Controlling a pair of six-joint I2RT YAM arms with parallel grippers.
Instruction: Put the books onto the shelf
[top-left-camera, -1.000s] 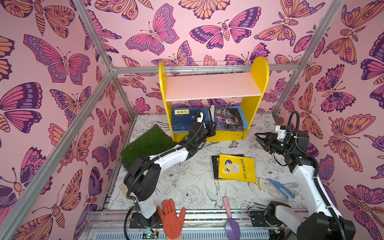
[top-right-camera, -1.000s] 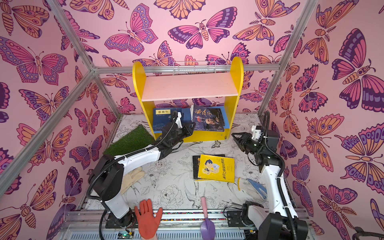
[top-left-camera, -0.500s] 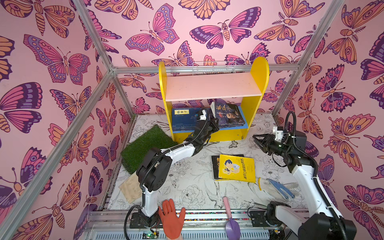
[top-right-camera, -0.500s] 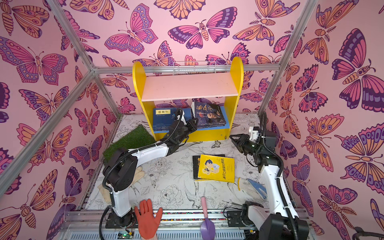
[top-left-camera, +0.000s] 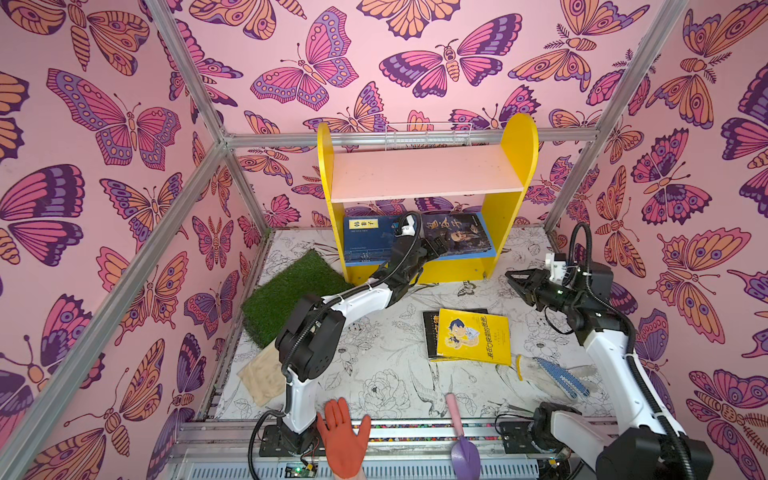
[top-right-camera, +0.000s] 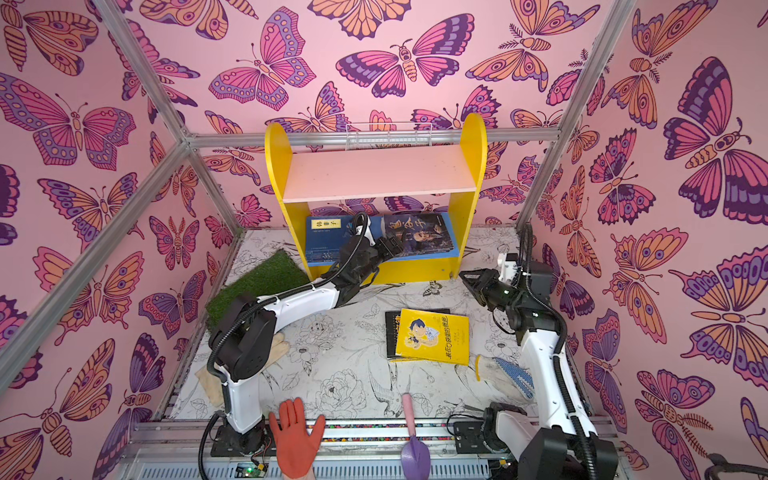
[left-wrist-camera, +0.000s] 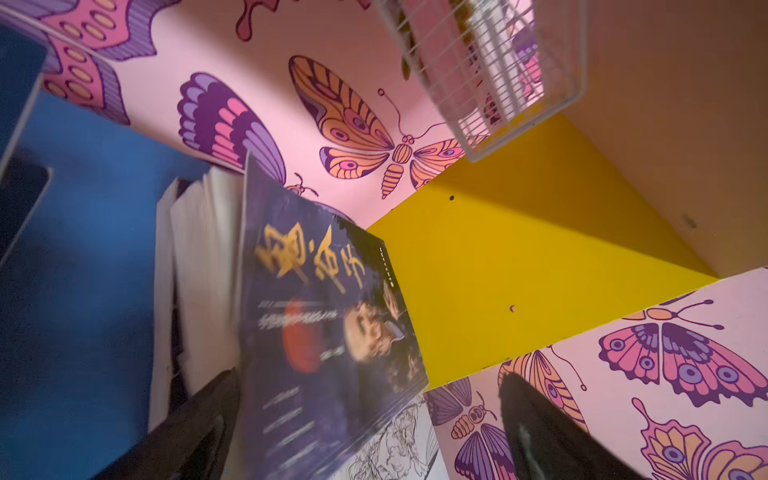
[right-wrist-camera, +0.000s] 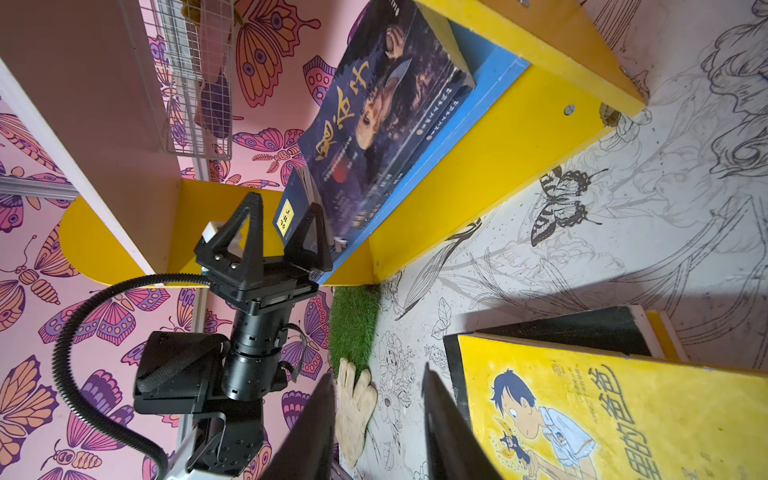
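Black left gripper (right-wrist-camera: 284, 205) has let go of portrait book (top-left-camera: 461, 237); right gripper (top-left-camera: 514, 281) parted.

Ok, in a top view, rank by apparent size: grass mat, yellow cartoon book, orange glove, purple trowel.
Largest: grass mat.
Then yellow cartoon book and orange glove, looking alike; glove nearer camera, unranked.
Smallest: purple trowel.

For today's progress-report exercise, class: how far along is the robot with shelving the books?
Done: navy books and a dark portrait book sit on the shelf's blue lower board. In hand: nothing; left gripper open beside the portrait book, right gripper empty. Left: yellow cartoon book atop a black book on the table.
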